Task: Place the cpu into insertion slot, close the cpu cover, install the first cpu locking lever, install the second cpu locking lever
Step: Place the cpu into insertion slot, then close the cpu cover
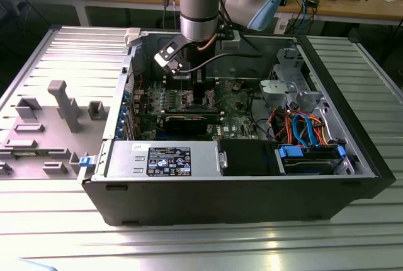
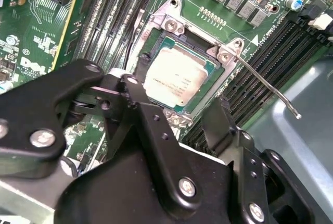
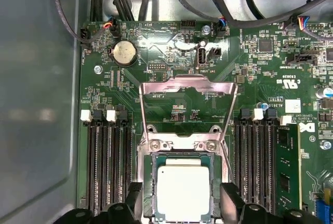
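Cpu (image 2: 177, 81), insertion slot (image 2: 161, 39) partly behind end effector (image 2: 171, 99)

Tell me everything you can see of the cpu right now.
The cpu is a flat square chip with a dull silver-grey metal top and a thin green border. It lies flat in the insertion slot, with the cpu cover raised clear of it. The open gripper straddles it; its fingers appear not to touch.
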Action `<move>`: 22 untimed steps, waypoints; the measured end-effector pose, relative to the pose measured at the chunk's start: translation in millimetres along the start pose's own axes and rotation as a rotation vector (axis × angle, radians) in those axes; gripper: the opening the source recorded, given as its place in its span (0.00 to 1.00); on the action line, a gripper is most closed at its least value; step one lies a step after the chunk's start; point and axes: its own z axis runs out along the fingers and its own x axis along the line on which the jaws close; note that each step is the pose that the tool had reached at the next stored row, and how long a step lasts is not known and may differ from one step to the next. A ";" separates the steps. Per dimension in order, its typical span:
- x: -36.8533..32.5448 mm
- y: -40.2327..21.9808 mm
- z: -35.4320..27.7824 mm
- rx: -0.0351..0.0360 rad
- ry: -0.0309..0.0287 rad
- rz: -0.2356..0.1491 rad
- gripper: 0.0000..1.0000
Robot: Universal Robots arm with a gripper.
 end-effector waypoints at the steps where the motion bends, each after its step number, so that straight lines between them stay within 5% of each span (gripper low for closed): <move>1: 0.0 0.1 -0.9 0.0006 0.0000 0.000 0.67; 5: 0.0 0.3 -3.3 0.0035 0.0001 0.000 0.43; 9: 0.0 0.4 -3.6 0.0045 0.0000 0.000 0.31; 11: 0.0 0.4 -3.6 0.0045 0.0000 0.000 0.13; 22: -0.1 0.6 -4.8 0.0050 -0.0002 0.000 0.11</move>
